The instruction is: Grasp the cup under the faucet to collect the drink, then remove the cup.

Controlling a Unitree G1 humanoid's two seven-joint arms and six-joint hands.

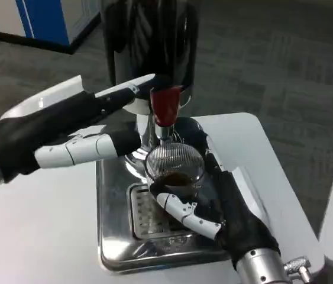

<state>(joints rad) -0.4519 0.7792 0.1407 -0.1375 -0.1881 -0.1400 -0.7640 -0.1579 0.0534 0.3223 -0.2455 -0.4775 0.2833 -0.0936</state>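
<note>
Cup: we see the clear cup (175,168) held above the drip tray (148,222), right under the red tap (166,106), with dark drink pooled in its bottom.
Right hand: our right hand (204,204) comes in from the lower right and wraps the cup, one white finger curled across the near side below the rim and black fingers up its right side; it holds the cup.
Left hand: our left hand (104,127) reaches in from the left at tap height. Its upper finger lies along the top of the red tap and touches it; the lower fingers point at the steel column just left of the cup. The fingers look stretched out rather than curled, but we cannot tell whether they grip the tap or only rest on it.
Dispenser: a tall dark shiny dispenser (151,41) stands behind the cup, the tap sticking out of its front.
In the way: the tap hangs close above the cup's rim, and our left fingers sit just up and left of it; the dispenser's column is right behind.
Tray: the steel tray has a slotted grate left of the cup.
Surface: the white surface (36,231) carries the tray; grey carpet (272,59) lies beyond.
</note>
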